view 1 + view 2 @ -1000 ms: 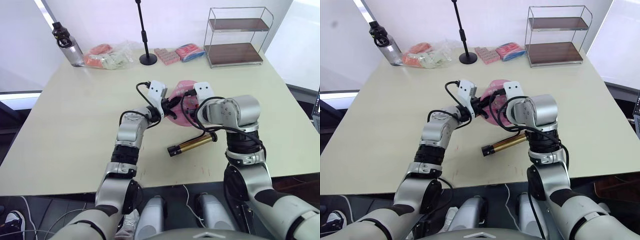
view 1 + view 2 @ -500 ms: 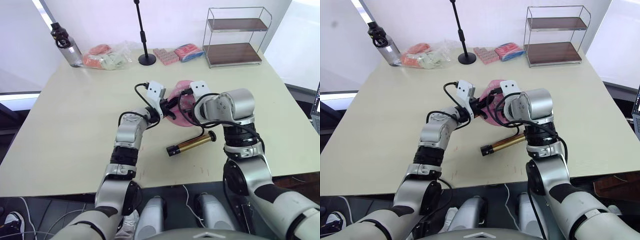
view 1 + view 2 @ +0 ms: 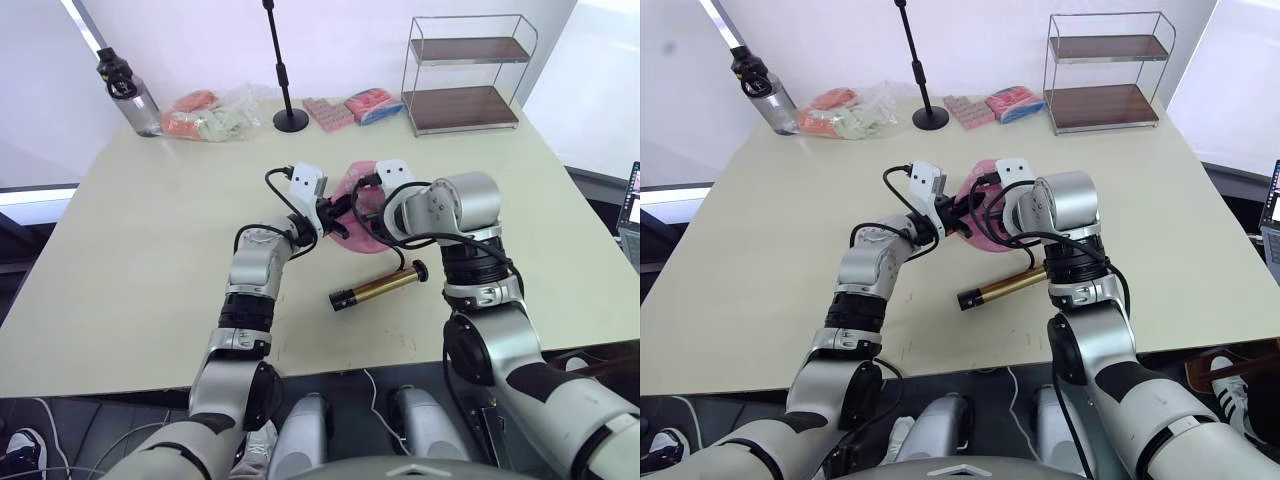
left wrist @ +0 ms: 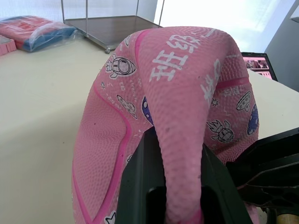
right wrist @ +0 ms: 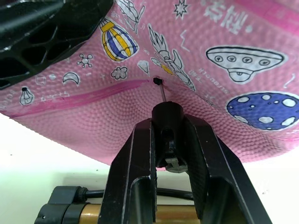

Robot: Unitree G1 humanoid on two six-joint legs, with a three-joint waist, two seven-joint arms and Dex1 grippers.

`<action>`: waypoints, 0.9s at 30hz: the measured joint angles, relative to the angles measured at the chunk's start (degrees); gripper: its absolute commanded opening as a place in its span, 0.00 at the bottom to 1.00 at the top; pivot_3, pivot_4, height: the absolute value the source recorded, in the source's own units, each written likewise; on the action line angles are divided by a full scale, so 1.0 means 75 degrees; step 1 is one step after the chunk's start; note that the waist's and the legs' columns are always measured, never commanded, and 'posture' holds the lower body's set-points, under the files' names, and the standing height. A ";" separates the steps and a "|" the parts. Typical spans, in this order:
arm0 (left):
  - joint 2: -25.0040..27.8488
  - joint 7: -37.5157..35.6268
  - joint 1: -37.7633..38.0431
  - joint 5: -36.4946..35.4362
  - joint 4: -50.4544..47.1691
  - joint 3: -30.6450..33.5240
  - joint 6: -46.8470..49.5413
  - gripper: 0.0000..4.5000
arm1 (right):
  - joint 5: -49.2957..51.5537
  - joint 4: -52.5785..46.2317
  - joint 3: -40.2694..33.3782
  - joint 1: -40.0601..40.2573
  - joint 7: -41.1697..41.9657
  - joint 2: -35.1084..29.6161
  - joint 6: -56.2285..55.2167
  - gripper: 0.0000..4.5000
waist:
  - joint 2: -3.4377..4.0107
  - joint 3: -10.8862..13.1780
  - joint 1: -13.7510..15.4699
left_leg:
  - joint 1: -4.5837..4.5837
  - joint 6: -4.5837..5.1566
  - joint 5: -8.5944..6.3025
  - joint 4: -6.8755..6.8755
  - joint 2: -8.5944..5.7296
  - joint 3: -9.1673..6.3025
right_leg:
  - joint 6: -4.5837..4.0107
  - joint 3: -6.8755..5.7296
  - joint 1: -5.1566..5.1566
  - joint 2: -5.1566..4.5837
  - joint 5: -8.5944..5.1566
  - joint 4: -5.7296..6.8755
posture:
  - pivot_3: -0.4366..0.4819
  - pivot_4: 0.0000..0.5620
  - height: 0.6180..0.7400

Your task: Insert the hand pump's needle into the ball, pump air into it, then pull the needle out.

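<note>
The pink ball [image 4: 177, 93], squashed flat, hangs just above the table's middle. My left gripper [image 4: 180, 198] is shut on a fold of its rim. Facing it from the right, my right gripper [image 5: 169, 122] is shut on the small black fitting [image 5: 168, 116] of the needle [image 5: 161, 92]. The thin pin reaches the black valve hole [image 5: 158, 81]; how deep it goes I cannot tell. The hand pump [image 3: 380, 288] lies flat on the table below the ball, untouched, and its black hose loops up to the fitting.
Along the table's far edge stand a water bottle [image 3: 125, 88], a black stand pole [image 3: 284, 70], a wire shelf [image 3: 465, 70], and packets [image 3: 205, 113] [image 3: 372, 103]. Bare tabletop [image 3: 150, 220] lies to the left and right of the arms.
My right forearm has swung a little to the left, bringing the fitting closer against the ball. The left gripper, ball and pump stay put; the head view has shifted slightly.
</note>
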 measured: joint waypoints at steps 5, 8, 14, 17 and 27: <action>0.0009 0.0000 0.0000 0.0000 0.0031 0.0040 0.0000 0.01 | -0.0008 0.0157 -0.0580 -0.0160 -0.0213 0.0249 -0.0061 0.08 | 0.0000 -0.0004 -0.0011 | 0.0002 0.0000 0.0000 -0.0002 0.0004 -0.0005 | 0.0000 0.0000 0.0000 0.0004 0.0000 0.0000 | 0.48 0.27 1.00; 0.0010 0.0000 0.0023 0.0000 0.0022 0.0041 0.0000 0.01 | -0.0013 0.0156 -0.0694 -0.0161 -0.0259 0.0317 -0.0089 0.08 | 0.0000 -0.0007 -0.0012 | 0.0003 0.0000 0.0000 -0.0004 0.0005 -0.0006 | 0.0000 0.0001 0.0000 0.0005 0.0000 -0.0001 | 0.48 0.27 1.00; 0.0025 0.0000 0.0053 0.0000 0.0003 0.0047 -0.0001 0.01 | -0.0112 0.0162 -0.0278 -0.0134 -0.0251 0.0329 -0.0197 0.08 | 0.0000 -0.0014 -0.0027 | 0.0005 0.0000 0.0000 -0.0006 0.0006 -0.0010 | -0.0001 0.0001 -0.0001 0.0005 0.0000 -0.0002 | 0.48 0.27 1.00; 0.0030 0.0000 0.0054 0.0000 0.0014 0.0048 -0.0001 0.01 | -0.0133 0.0191 -0.0216 -0.0124 -0.0236 0.0329 -0.0232 0.08 | -0.0003 -0.0021 -0.0030 | 0.0005 0.0000 0.0000 -0.0007 0.0006 -0.0012 | -0.0001 0.0002 0.0000 0.0005 0.0000 -0.0002 | 0.48 0.27 1.00; 0.0046 0.0001 0.0089 0.0050 0.0243 0.0049 -0.0002 0.01 | -0.0158 0.1484 0.0342 -0.0137 0.0628 -0.0059 -0.1361 0.08 | -0.0037 -0.0142 -0.0088 | 0.0120 -0.0005 -0.0004 -0.0032 0.0039 -0.0016 | -0.0034 -0.0016 0.0059 -0.0014 -0.0020 -0.0013 | 0.48 0.27 1.00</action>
